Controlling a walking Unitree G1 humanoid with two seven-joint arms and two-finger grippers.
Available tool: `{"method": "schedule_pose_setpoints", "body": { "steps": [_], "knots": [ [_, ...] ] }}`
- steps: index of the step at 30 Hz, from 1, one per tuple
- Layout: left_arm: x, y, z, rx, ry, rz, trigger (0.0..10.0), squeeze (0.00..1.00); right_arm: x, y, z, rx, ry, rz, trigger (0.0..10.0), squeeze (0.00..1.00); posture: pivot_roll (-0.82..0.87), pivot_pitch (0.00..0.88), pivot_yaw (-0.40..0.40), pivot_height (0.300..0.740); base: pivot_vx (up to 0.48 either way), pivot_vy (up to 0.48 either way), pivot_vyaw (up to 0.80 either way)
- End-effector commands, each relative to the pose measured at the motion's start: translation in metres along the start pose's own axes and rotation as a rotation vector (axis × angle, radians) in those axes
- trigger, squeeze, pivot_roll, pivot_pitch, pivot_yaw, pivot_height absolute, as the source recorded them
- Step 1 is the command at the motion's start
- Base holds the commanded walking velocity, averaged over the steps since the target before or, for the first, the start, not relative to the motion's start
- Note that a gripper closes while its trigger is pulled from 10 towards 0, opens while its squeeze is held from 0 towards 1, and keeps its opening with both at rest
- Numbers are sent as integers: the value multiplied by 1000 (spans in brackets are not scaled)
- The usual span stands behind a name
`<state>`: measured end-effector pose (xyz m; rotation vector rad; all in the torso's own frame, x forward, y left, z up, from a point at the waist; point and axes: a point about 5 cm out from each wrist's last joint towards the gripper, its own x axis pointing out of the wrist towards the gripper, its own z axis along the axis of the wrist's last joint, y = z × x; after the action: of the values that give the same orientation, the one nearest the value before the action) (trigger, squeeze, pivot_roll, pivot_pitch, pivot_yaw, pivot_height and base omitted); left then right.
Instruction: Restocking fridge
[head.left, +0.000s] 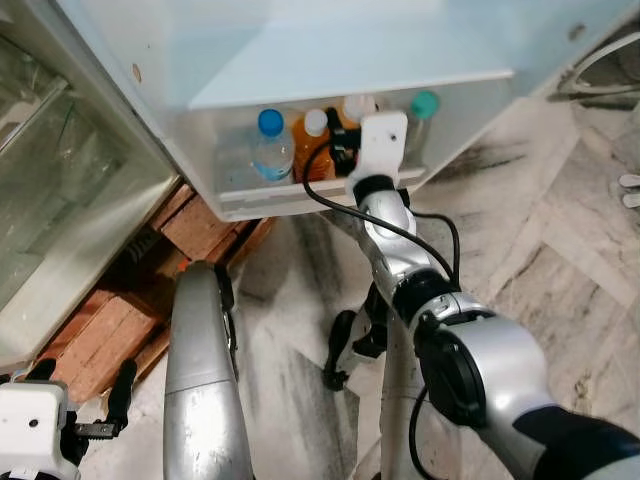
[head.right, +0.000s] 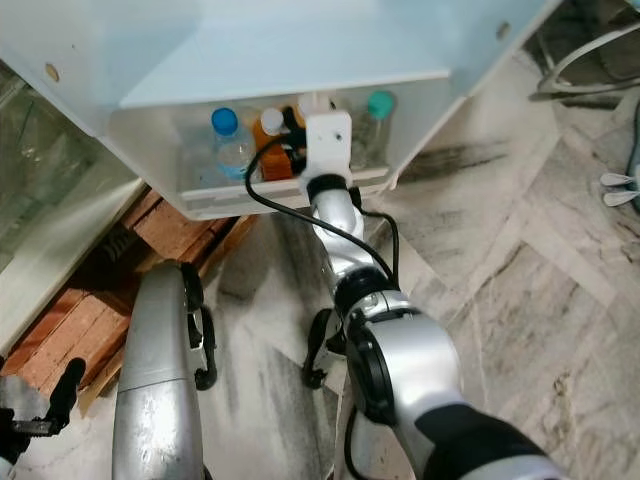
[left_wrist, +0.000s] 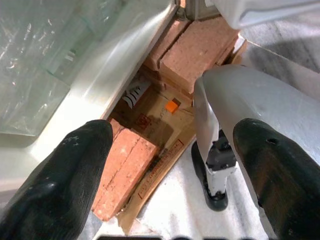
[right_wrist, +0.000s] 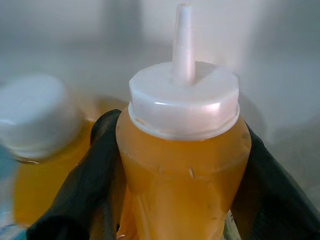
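- Step in hand: putting a bottle into the fridge door shelf (head.left: 262, 203) — looks like the placing stage, not the fetch.
- Right gripper (right_wrist: 175, 175) is up at the shelf, its black fingers (right_wrist: 85, 185) pinching the orange squeeze bottle (right_wrist: 182, 165) from both sides, just under the white nozzle cap (right_wrist: 182, 97). Bottle stands upright in the wrist view.
- In the head views the gripper's white wrist block (head.left: 378, 145) hides most of that bottle; can't tell if its base is already down on the shelf floor.
- Neighbours in the same shelf: blue-cap water bottle (head.left: 271, 148) on the robot's left, a white-cap orange bottle (head.left: 312, 140) just beside the held one, a teal-cap bottle (head.left: 421, 115) on the right. Tight slot — held bottle sits close to the white-cap one.
- Left gripper (left_wrist: 165, 165) hangs low by the fridge base w/ fingers spread wide, nothing between them; bricks (left_wrist: 197, 47) and cardboard (left_wrist: 155, 125) under the fridge lie below it. Idle.
- Next move, as I judge it: lower till the bottle rests on the shelf, then part the fingers and pull straight back, w/o nudging the white-cap bottle next door.
- Watch the black cable (head.left: 335, 205) looping off the wrist; it hangs by the shelf lip and could snag on retreat.
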<state>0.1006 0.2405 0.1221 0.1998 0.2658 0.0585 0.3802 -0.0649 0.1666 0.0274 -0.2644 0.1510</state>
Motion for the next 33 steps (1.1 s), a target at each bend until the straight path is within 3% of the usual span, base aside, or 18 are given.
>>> {"method": "schedule_pose_setpoints", "body": {
  "steps": [1,7,11,12,13,14,15,23,33],
  "knots": [
    [-3,-1,-10,-7,53,-5,10000,0,-20,-6,-32,-5,135,-11,10000,0,462,534,-92,559,0,0,0],
    [2,0,-10,-7,45,-10,10000,0,-20,-10,-28,-28,93,-8,10000,0,454,523,-91,559,0,0,0],
    [7,0,-11,-7,41,-12,10000,0,-20,-11,-33,-47,144,3,10000,0,446,503,-93,559,0,0,0],
    [11,0,-11,-7,36,-14,10000,0,-21,-14,-37,-29,180,-6,10000,651,438,494,-94,559,0,0,0],
    [11,0,-11,-7,36,-14,10000,0,-21,-14,-37,-29,180,-6,10000,651,438,494,-94,559,0,0,0],
    [13,-1,-11,-7,34,-15,10000,0,-22,-16,-38,0,190,-17,10000,886,437,492,-94,559,0,0,0],
    [16,-1,-12,-7,32,-17,10000,0,-23,-18,-40,25,204,-25,10000,1000,433,483,-93,559,0,0,0],
    [30,0,-12,1,9,-19,10000,0,-16,-28,-30,-3,161,-77,10000,1000,415,448,-91,559,0,0,0],
    [70,2,-7,6,-52,-14,10000,0,-1,-40,-3,11,28,-50,10000,1000,343,351,-93,559,0,0,0]
  ]
}}
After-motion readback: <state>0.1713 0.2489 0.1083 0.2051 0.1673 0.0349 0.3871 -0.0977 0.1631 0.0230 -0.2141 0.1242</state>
